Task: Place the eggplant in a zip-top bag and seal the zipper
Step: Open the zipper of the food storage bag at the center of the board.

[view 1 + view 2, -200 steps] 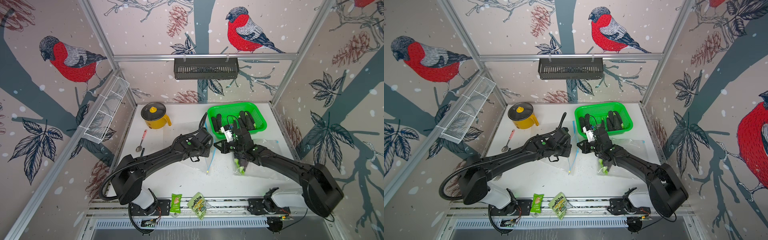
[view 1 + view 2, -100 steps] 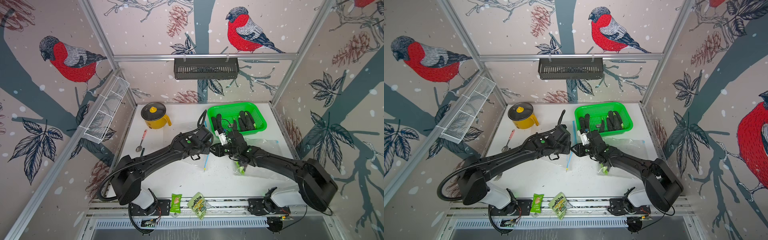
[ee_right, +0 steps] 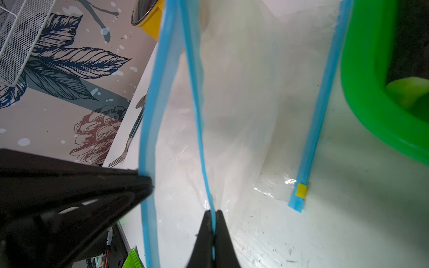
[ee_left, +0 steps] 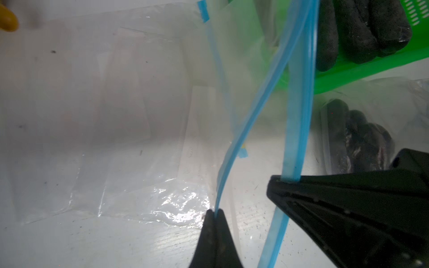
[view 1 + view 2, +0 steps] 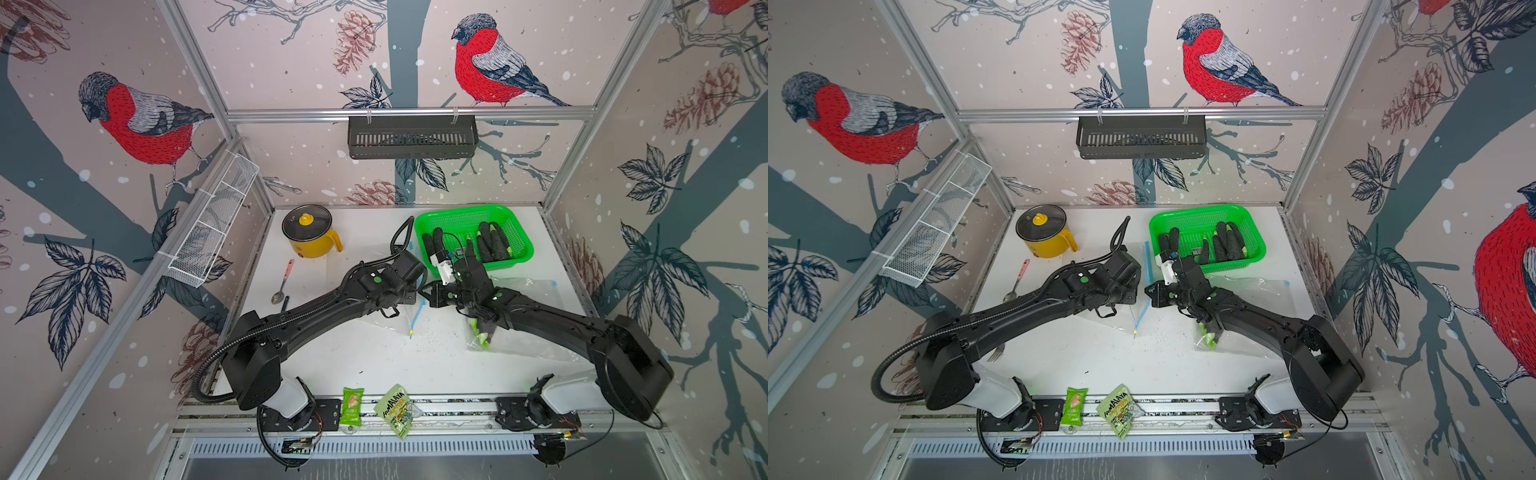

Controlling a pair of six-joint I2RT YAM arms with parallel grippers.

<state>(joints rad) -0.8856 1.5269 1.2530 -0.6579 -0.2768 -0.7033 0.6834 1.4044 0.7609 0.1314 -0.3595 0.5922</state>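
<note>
Eggplants (image 5: 490,247) lie in the green basket (image 5: 521,257) at the back, just right of centre, in both top views. Close by is the zip-top bag (image 5: 397,320), held up mid-table where the left gripper (image 5: 415,296) and right gripper (image 5: 431,296) meet tip to tip. From the left wrist, the left jaws are pinched tight on one blue zipper strip (image 4: 249,116). From the right wrist, the right jaws are clamped on the other strip (image 3: 199,116), with the bag's mouth gaping between them.
</note>
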